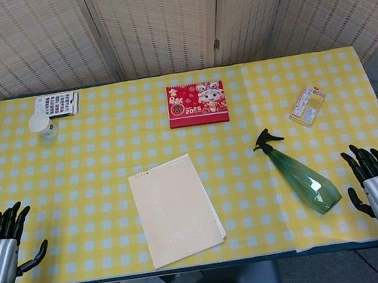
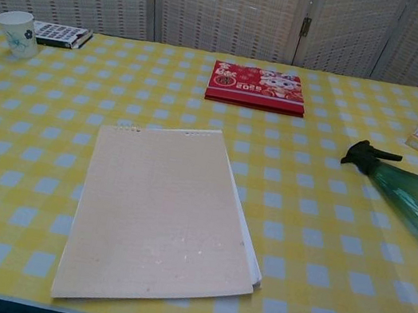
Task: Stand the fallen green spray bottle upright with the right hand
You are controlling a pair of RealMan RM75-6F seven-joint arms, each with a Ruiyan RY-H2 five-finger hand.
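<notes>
The green spray bottle lies on its side on the yellow checked table, black nozzle toward the back left, base toward the front right. In the chest view the bottle runs off the right edge. My right hand hovers open at the front right corner, just right of the bottle's base and apart from it. At the front left corner my left hand is open and holds nothing. Neither hand shows in the chest view.
A tan notepad lies at front centre. A red calendar sits at the back middle, a snack packet at the back right, and a white cup beside a small box at the back left.
</notes>
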